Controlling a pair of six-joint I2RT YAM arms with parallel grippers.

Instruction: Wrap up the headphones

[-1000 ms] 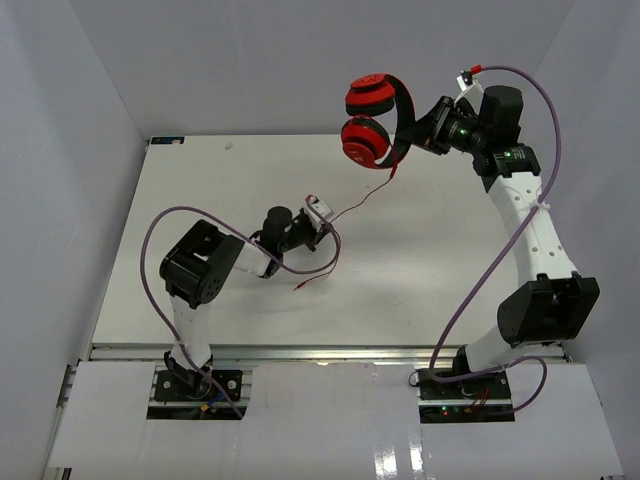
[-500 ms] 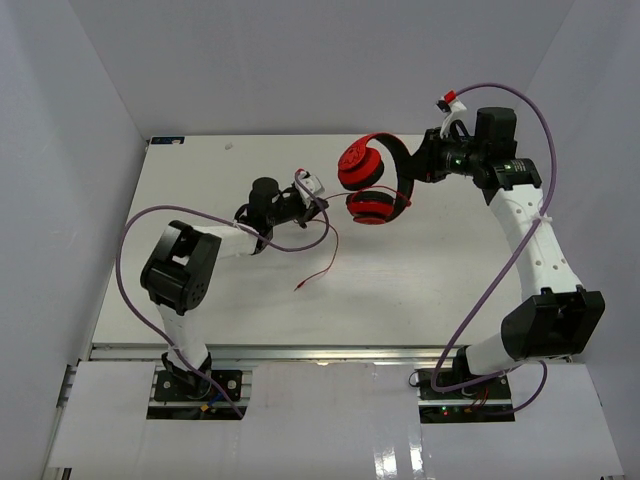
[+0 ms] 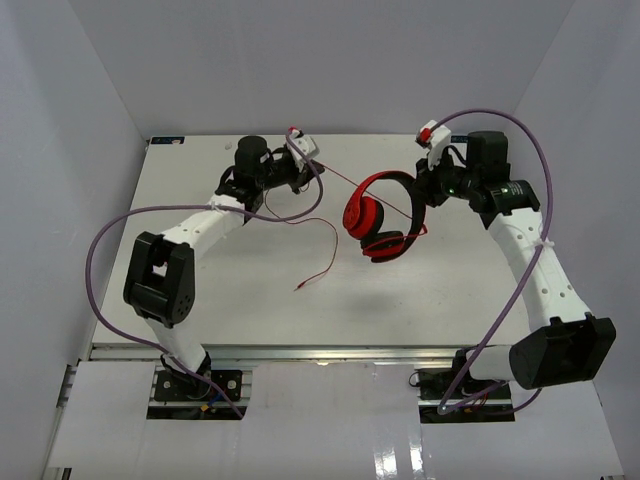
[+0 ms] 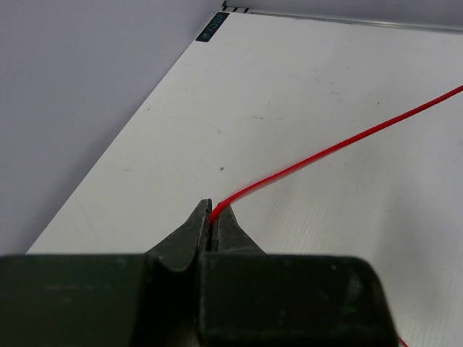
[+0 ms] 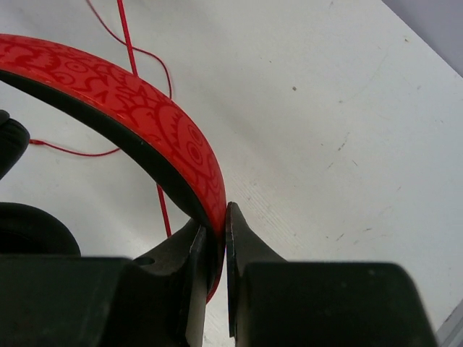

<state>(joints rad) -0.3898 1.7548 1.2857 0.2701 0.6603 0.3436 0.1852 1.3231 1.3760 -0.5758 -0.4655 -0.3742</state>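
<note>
Top view first. The headphones [image 3: 380, 215] are right of centre over the tabletop [image 3: 200, 300], a bit toward the far side. The right fingers [image 3: 420, 187] hold them by the right side of the band. One red cup faces left and the other hangs lower, nearer to me. I can't tell if that lower cup touches the surface. The left arm is stretched out to the far side, with the left fingers [image 3: 310, 165] clamped on the cord [image 3: 327, 265]. From there a thin red stretch runs right to the headphones. A loose bit curls down toward me, and its free end lies on the tabletop near the middle. The purple cables [image 3: 100, 260] loop off both arms.

Left wrist cam: the left fingers [image 4: 213, 217] are pressed together on the cord [image 4: 340, 147]. It comes out of the tips and heads off up and right in a straight line above the tabletop [image 4: 217, 108]. There's a little teal label [image 4: 212, 27] at the far corner.

Right wrist cam: the right fingers [image 5: 221, 228] are pinching the headband [image 5: 145, 123], one tip on the patterned red outside and one on the black inside. A black ear pad [image 5: 29, 228] pokes in at the left edge. The cord [image 5: 126, 36] runs behind the band and wanders over the white tabletop [image 5: 325, 108].
</note>
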